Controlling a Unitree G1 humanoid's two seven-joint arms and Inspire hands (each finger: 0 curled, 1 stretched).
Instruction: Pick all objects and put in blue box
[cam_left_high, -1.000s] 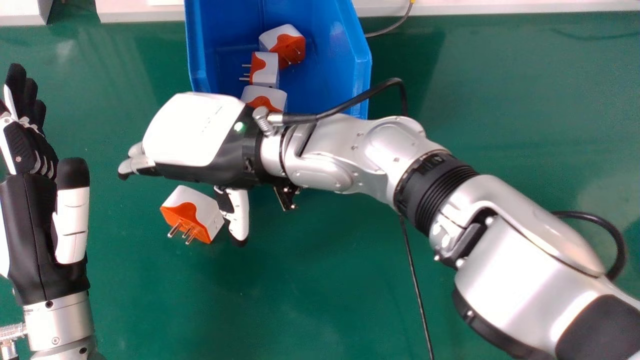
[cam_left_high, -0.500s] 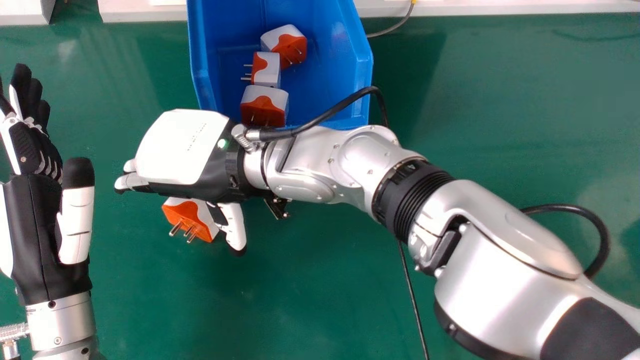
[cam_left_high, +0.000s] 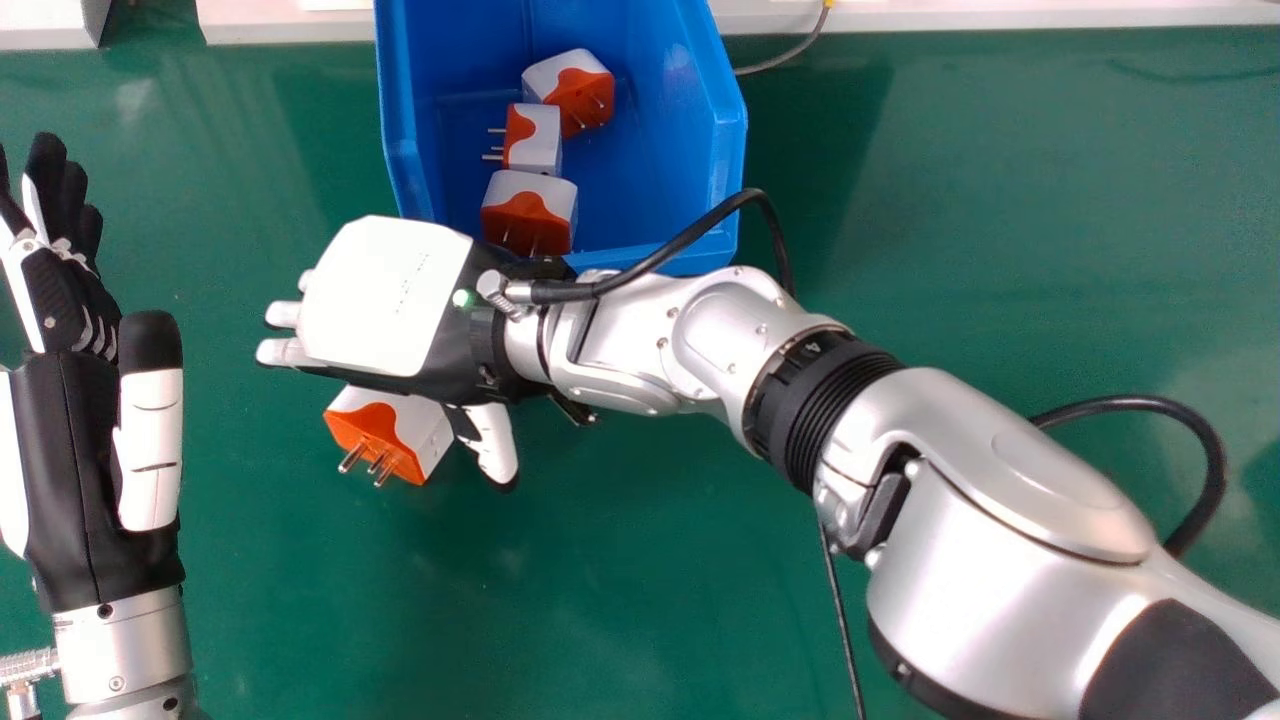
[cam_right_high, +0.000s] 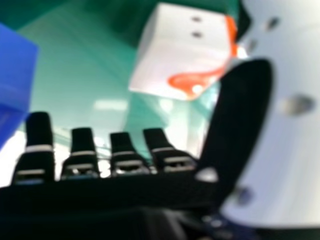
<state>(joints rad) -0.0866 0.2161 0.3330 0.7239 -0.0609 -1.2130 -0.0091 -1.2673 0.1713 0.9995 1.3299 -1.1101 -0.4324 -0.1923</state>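
We hold our right hand (cam_left_high: 385, 300) over the counter (cam_left_high: 620, 560), its fingers (cam_left_high: 285, 352) straight and slightly spread, the thumb (cam_left_high: 492, 445) out away from them. The loose plug adapter (cam_left_high: 375, 425) sits on the counter, partly beneath that hand and beside the thumb; we cannot tell if they touch. Three more adapters (cam_left_high: 530, 205) lie inside our blue box (cam_left_high: 728, 130). Our left hand (cam_left_high: 75, 460), fingers extended, is at the head view's left
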